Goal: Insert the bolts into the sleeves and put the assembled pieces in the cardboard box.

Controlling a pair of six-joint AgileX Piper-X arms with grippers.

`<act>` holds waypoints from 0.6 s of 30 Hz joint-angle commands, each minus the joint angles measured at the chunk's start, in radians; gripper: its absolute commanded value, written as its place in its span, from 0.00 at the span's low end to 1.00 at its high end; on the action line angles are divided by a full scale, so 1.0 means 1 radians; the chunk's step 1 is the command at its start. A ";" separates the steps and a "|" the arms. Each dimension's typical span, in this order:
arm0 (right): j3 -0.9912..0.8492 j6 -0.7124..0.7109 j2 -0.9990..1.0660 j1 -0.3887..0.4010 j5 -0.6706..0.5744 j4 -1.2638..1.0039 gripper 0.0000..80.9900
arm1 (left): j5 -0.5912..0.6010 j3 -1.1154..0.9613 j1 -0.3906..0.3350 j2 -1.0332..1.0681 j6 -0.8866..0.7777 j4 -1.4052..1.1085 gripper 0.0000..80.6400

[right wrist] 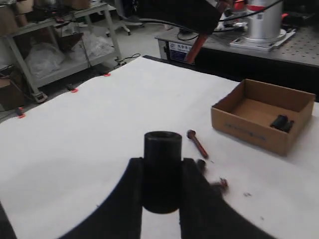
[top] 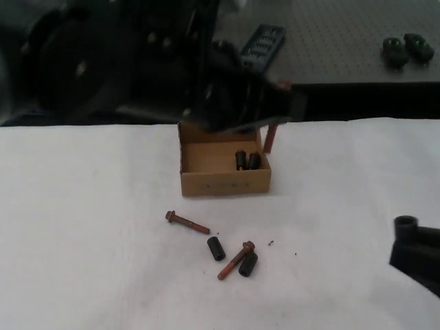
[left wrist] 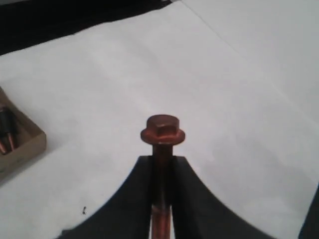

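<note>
My left gripper (left wrist: 162, 196) is shut on a copper bolt (left wrist: 162, 132), with the hex head sticking out past the fingertips. In the high view this bolt (top: 270, 139) hangs by the far right corner of the cardboard box (top: 225, 182). My right gripper (right wrist: 162, 186) is shut on a black sleeve (right wrist: 162, 167), high over the cloth at the near right (top: 407, 225). Two assembled pieces (top: 247, 160) lie inside the box. In front of the box lie two loose bolts (top: 187, 222) (top: 236, 260) and two loose sleeves (top: 216, 248) (top: 248, 264).
A white cloth (top: 89, 240) covers the bench, with free room left and right of the loose parts. Behind the cloth is a dark gap, then a perforated table (top: 344, 41) with small dark parts (top: 408, 49). Shelving (right wrist: 55, 45) stands off to one side.
</note>
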 commanded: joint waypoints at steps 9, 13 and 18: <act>0.069 0.007 0.387 0.020 -0.258 -0.566 0.05 | 0.218 0.360 -0.003 -0.267 0.008 -0.333 0.01; 0.069 0.093 0.573 0.066 -0.270 -0.809 0.05 | 0.275 0.403 -0.003 -0.317 0.075 -0.387 0.01; 0.056 0.180 0.755 0.144 -0.287 -1.067 0.05 | 0.294 0.435 -0.003 -0.364 0.181 -0.395 0.01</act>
